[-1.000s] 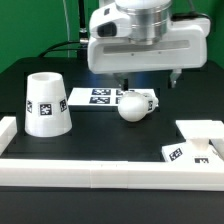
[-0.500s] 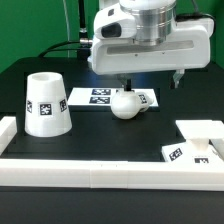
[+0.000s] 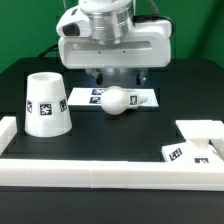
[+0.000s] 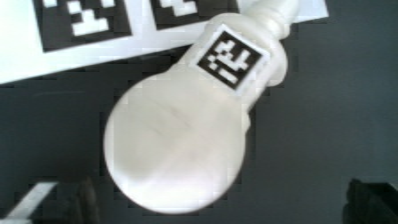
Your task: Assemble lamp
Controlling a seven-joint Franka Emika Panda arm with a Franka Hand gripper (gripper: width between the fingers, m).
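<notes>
- exterior view: the end effector (image 3: 120,78) hangs just over the bulb (image 3: 117,101), jaws spread and gripping nothing. the bulb lies on its side on the table (image 3: 100,135), its neck end over the marker board (image 3: 150,98). i judge this is the bulb pick-up; next i'd lower and close on it.
- the shade (image 3: 45,104) stands upright at the exterior view's left, the base (image 3: 200,130) at its right near the rail blocks (image 3: 100,172); both are well apart from the approach.
- wrist view: the bulb's round head sits between the fingers (image 4: 39,200). it may roll, so i'd centre the pinch.
</notes>
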